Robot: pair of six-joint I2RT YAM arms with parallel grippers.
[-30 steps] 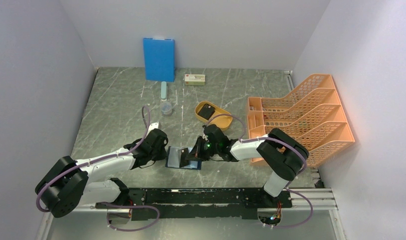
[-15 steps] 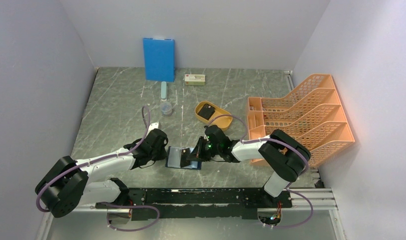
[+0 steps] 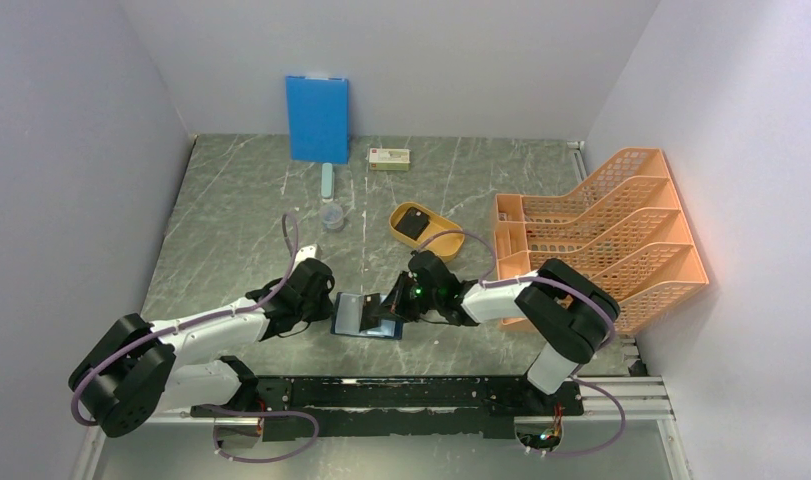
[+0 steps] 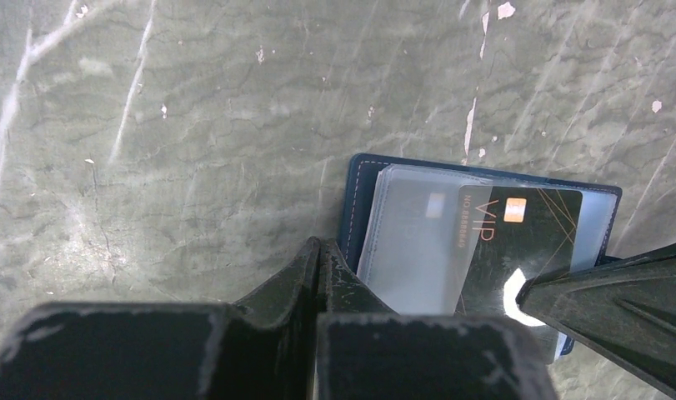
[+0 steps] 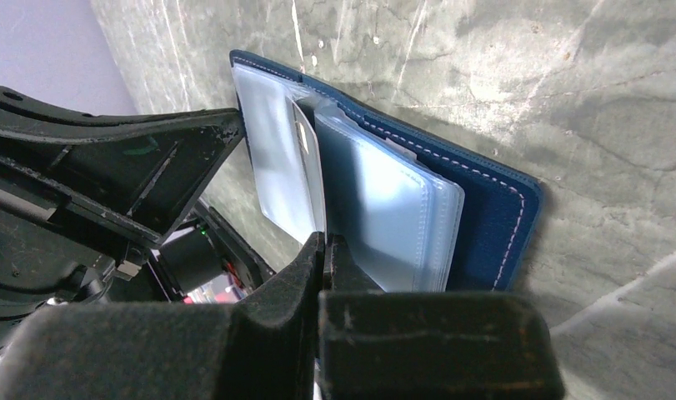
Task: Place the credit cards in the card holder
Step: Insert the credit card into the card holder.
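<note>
The glossy black plastic card (image 4: 526, 242) carries thin gold capitals reading "VIP", and beside them runs one line of tiny pale print beginning "NO" (the digits after it too blurred to make out)

Navy stitched card holder (image 5: 493, 218) w/ glossy clear plastic sleeves (image 5: 393, 208)
</note>
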